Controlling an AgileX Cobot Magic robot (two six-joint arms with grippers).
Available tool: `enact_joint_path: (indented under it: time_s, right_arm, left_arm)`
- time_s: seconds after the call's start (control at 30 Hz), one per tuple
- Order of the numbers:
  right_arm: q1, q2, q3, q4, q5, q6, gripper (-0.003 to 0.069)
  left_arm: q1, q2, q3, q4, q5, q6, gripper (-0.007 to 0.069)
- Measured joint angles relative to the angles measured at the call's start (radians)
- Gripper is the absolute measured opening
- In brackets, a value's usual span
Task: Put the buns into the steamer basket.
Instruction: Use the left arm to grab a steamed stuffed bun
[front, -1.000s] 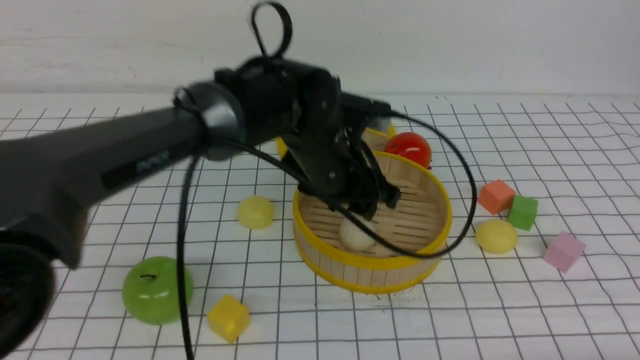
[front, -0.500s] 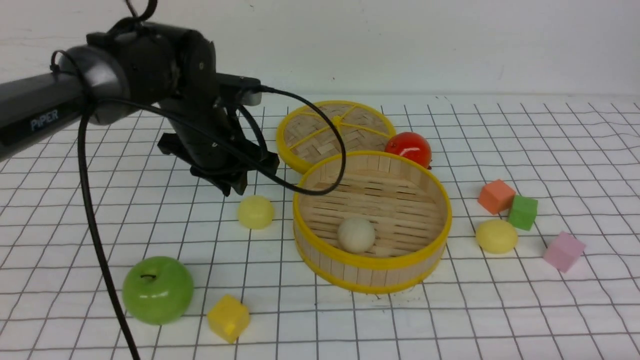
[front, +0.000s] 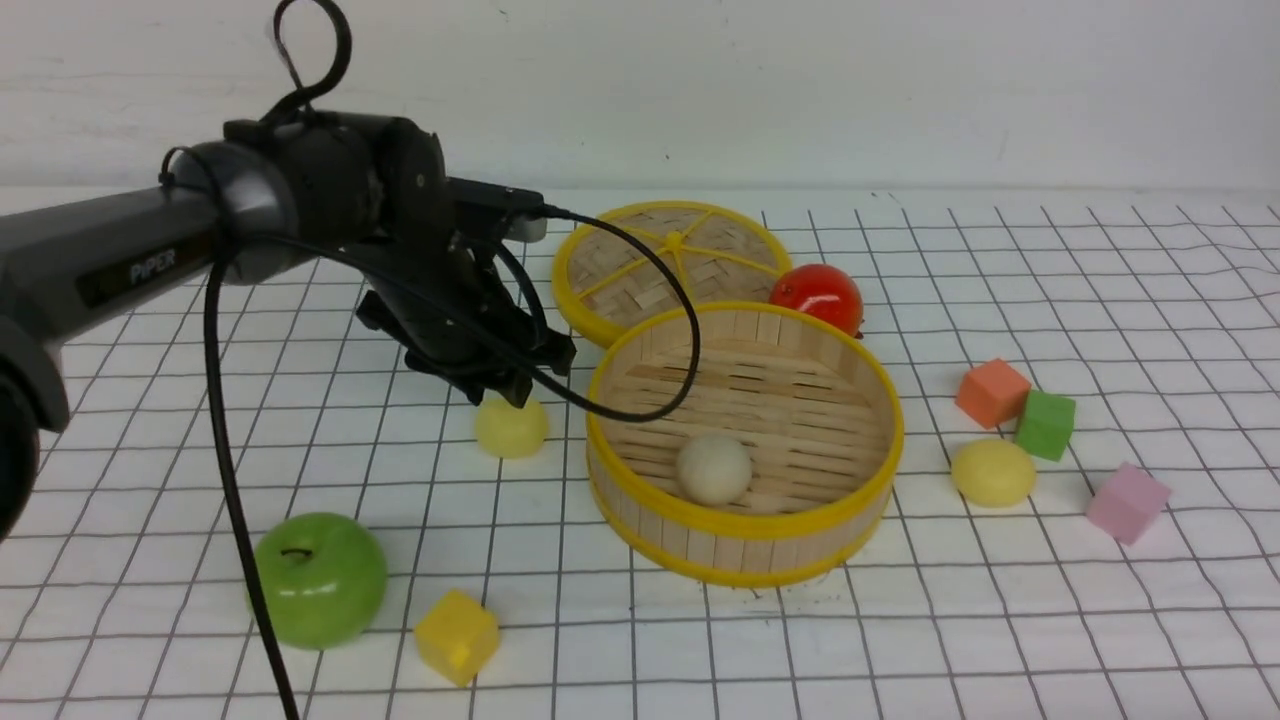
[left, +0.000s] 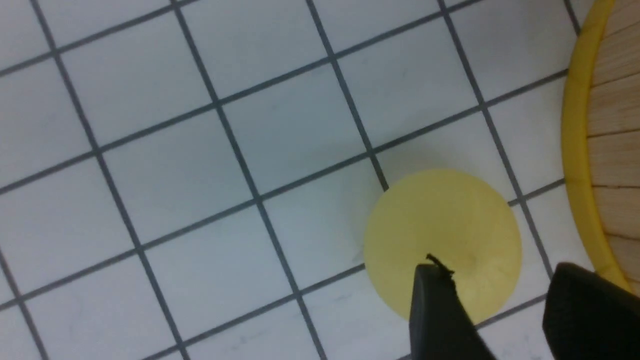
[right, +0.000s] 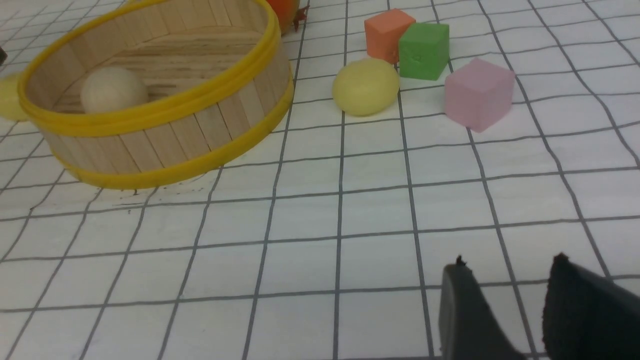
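Off-white bun (front: 712, 468) lies inside the steamer basket (front: 745, 522), on the slatted floor at the near-left side. One pale yellow bun (front: 511, 427) sits on the surface (front: 1100, 620) just left of the basket, apart from its wall. The second pale yellow bun (front: 992, 472) sits on the surface right of the basket, near an orange cube (front: 992, 392) and a green cube (front: 1046, 424); a pink cube (front: 1127, 502) lies further right. Left tool (front: 505, 390) hovers directly over the left yellow bun, fingers apart, gripping nothing. Right tool (right: 509, 261) hangs low over bare surface at the near right, fingers apart, empty. Woven lid (front: 670, 255) and tomato (front: 816, 296) lie beyond the basket; green apple (front: 318, 580) and yellow cube (front: 457, 635) at near left
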Motion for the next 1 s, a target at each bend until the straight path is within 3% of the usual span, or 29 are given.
enact_joint_path:
  time_s: [0.3,0.53,0.7,0.87,1.0]
  right_arm:
    - [0.0,0.0,0.0,0.0,0.0,0.0,0.0239]
    - [0.0,0.0,0.0,0.0,0.0,0.0,0.0239]
    - [0.0,0.0,0.0,0.0,0.0,0.0,0.0239]
    - [0.0,0.0,0.0,0.0,0.0,0.0,0.0239]
    - [0.0,0.0,0.0,0.0,0.0,0.0,0.0239]
  left_arm:
    - [0.0,0.036,0.0,-0.007,-0.044,0.008,0.0294]
    - [0.0,0.054,0.0,-0.002,-0.085,0.008,0.025]
    - [0.0,0.054,0.0,-0.002,-0.09,0.008,0.0193]
    - [0.0,0.054,0.0,0.0,-0.065,0.008,-0.001]
    - [0.0,0.044,0.0,0.001,-0.037,0.008,-0.0013]
